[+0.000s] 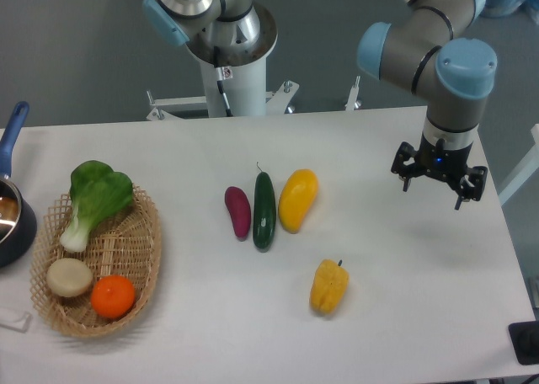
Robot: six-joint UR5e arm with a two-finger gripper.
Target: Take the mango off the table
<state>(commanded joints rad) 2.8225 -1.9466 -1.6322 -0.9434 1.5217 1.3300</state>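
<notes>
The mango [297, 200] is a smooth plain yellow oblong fruit lying on the white table [404, 317] near its middle, just right of a dark green cucumber [264, 210]. My gripper [439, 182] hangs above the table's right side, well to the right of the mango and apart from it. Its dark fingers [461, 192] point downward and are spread, with nothing between them.
A purple sweet potato [237, 211] lies left of the cucumber. A lumpy yellow-orange bell pepper [328, 286] sits nearer the front. A wicker basket [139, 266] at the left holds bok choy, an onion and an orange. A blue-handled pot [12, 207] sits at the left edge.
</notes>
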